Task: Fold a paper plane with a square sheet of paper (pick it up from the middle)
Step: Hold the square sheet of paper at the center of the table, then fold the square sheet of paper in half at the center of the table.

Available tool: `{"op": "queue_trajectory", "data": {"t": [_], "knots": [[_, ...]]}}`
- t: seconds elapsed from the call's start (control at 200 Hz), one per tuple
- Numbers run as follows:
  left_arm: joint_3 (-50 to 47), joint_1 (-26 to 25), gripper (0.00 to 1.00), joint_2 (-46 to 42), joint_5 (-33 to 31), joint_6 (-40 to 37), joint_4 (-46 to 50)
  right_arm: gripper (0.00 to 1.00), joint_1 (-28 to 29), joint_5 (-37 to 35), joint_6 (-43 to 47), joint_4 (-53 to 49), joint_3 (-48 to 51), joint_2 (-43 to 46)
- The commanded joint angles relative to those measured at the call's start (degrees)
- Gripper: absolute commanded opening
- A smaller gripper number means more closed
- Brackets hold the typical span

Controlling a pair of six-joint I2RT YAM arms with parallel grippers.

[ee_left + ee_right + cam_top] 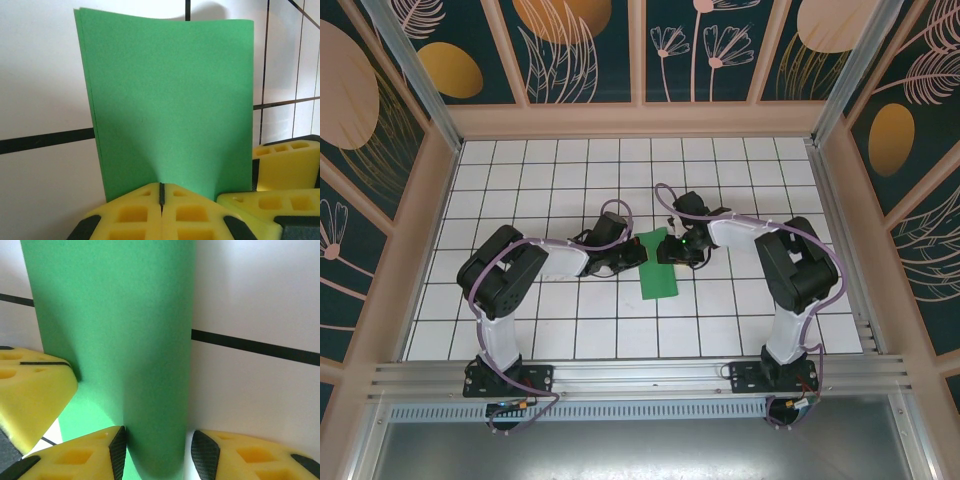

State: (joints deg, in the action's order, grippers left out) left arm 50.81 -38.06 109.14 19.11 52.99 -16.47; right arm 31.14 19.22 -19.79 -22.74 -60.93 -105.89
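your left claw (161, 192) is clenched on the square sheet of paper (660, 274), folded narrow, mid table (520, 190), long axis running near-to-far; right claw (159, 447) released, jaws apart astride its edge.

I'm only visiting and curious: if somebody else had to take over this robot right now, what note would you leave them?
Left gripper: shut, pinching one edge of the square sheet of paper.
Right gripper: jaws partly apart with the sheet's rounded fold between them. I cannot tell whether they squeeze it.
Paper: on the table between both grippers, doubled over into a narrow strip.
Done: the first fold in half, it seems, though its bend looks rounded rather than pressed flat.
Left: sharpen that crease, then all the later folds. There is no pointed plane shape yet.
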Motion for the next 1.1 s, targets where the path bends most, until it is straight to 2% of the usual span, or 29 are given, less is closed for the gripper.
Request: {"op": "queue_trajectory", "data": {"t": [0.0,0.13,0.16,0.27,0.415,0.505,0.675,0.756,0.881,1.096], "knots": [[-0.49,-0.24,0.00,3.24,-3.97,-0.43,7.66,0.48,0.62,-6.67,1.76,3.78,2.55,-3.73],[-0.80,-0.22,0.00,3.99,-4.59,-0.52,7.98,0.51,0.51,-5.95,-0.62,3.56,2.16,3.30],[-0.95,-0.25,0.00,4.10,-4.63,-0.57,7.94,0.52,-1.32,-6.08,-1.30,3.72,2.29,5.06],[-1.22,-0.26,0.00,4.66,-4.80,-0.68,7.70,0.55,-2.38,-6.38,-3.53,4.69,3.04,10.42],[-1.91,-0.26,0.00,5.27,-4.79,-0.43,6.99,0.54,-2.34,-4.87,-5.80,6.64,3.59,13.76],[-2.03,-0.26,0.00,5.69,-5.00,-0.46,7.00,0.45,-2.15,-3.05,-7.54,9.67,4.53,14.34],[-1.98,-0.25,0.00,5.99,-5.29,-0.40,7.07,0.16,-0.79,1.36,-9.39,12.85,4.32,11.53],[-2.09,-0.26,0.00,6.13,-5.27,-0.44,7.14,0.08,-0.12,2.19,-9.54,13.02,3.68,9.68],[-2.04,-0.23,0.00,6.43,-5.16,-0.46,7.15,0.03,1.15,3.00,-10.19,13.42,3.06,6.37],[-2.20,-0.21,0.00,6.55,-5.14,-0.69,7.50,0.01,1.56,3.71,-10.05,13.43,1.79,2.21]]}}
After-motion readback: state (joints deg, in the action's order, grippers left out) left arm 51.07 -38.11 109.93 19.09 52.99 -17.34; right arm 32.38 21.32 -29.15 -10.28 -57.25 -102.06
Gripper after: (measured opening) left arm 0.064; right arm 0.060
